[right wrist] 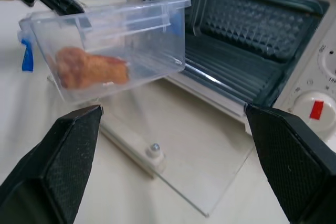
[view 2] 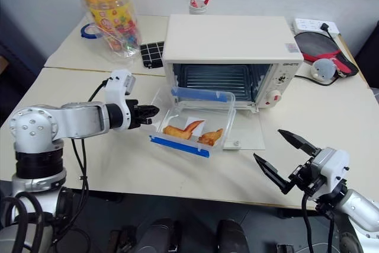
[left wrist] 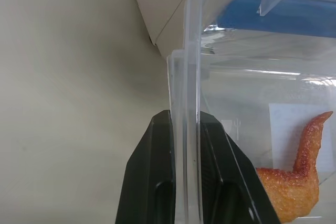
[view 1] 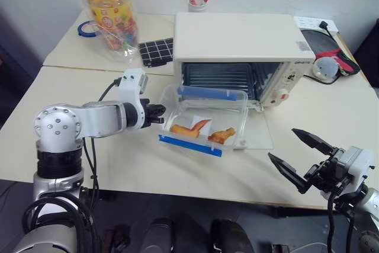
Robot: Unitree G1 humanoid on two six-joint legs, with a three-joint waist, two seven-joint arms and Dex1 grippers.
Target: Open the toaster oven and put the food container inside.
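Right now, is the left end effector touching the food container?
Touching: in the left wrist view, the left end effector pinches the food container wall between both fingers.

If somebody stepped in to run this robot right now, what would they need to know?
Left gripper: shut on the wall of the food container, holding it over the lowered glass door.
Right gripper: open, holding nothing, near the table's front edge.
Toaster oven: door down, wire rack bare.
Done: oven opened, container picked up and brought to the oven's mouth.
Left: slide the container onto the rack and let go.
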